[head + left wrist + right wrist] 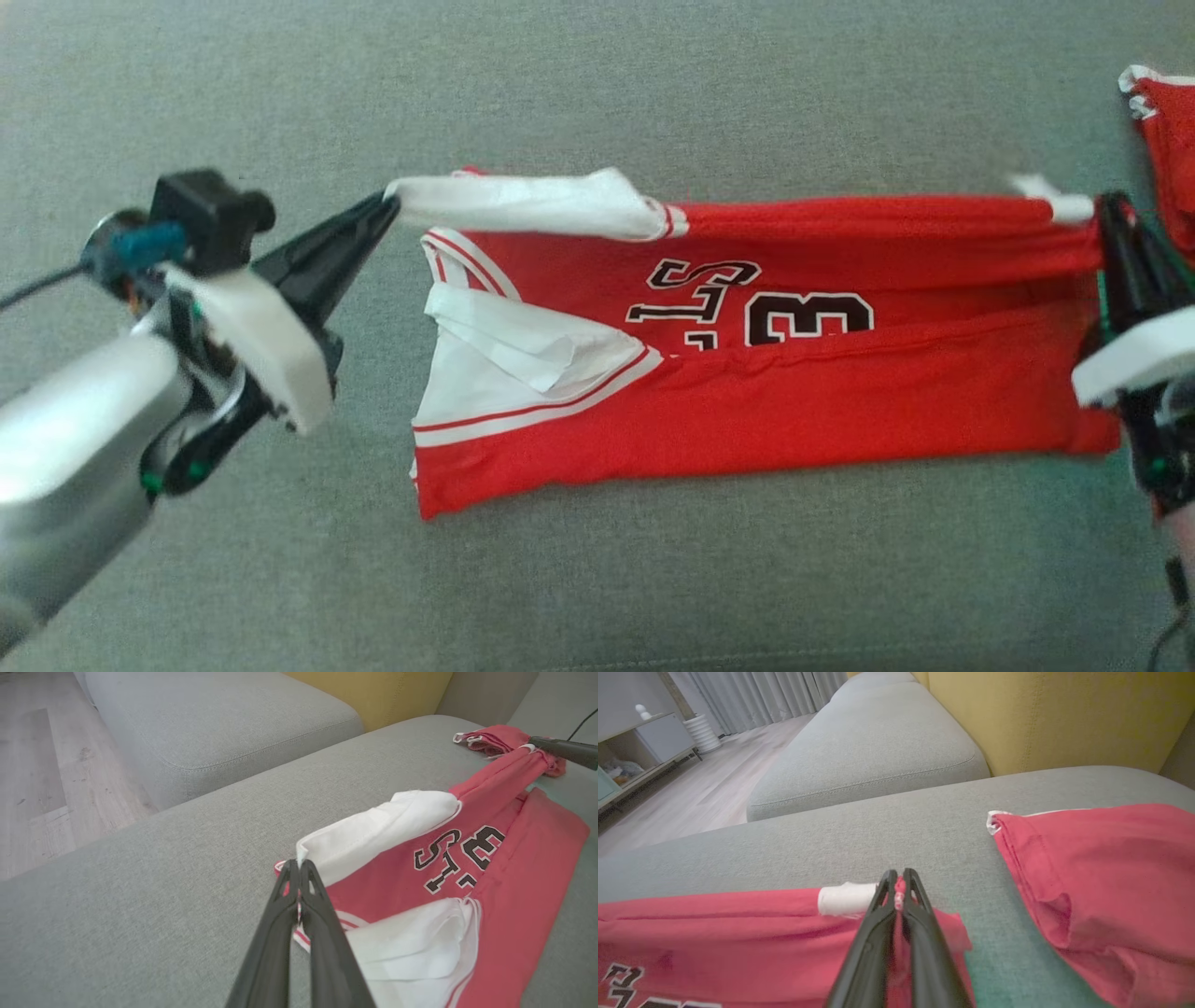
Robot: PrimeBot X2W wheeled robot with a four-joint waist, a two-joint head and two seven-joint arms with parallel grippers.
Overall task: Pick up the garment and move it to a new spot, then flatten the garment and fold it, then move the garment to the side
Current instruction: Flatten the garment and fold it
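Observation:
A red basketball jersey, the garment [766, 392], with white trim and black lettering, lies lengthwise on the grey sofa cushion [597, 84]. Its far edge is lifted and stretched taut between both grippers. My left gripper [385, 203] is shut on the white-trimmed corner at the jersey's left end; the left wrist view shows its tips [299, 865] pinching that white fabric [373, 830]. At the jersey's right end my right gripper [1109, 207] is shut on the other corner, its tips [899, 879] clamped on red cloth next to a white hem [845, 898].
A second red garment [1167, 140] lies at the cushion's far right, close to my right gripper; it also appears as a red heap [1106, 882]. A yellow backrest [1055, 718], another grey cushion [873, 751] and wooden floor [42, 765] lie beyond.

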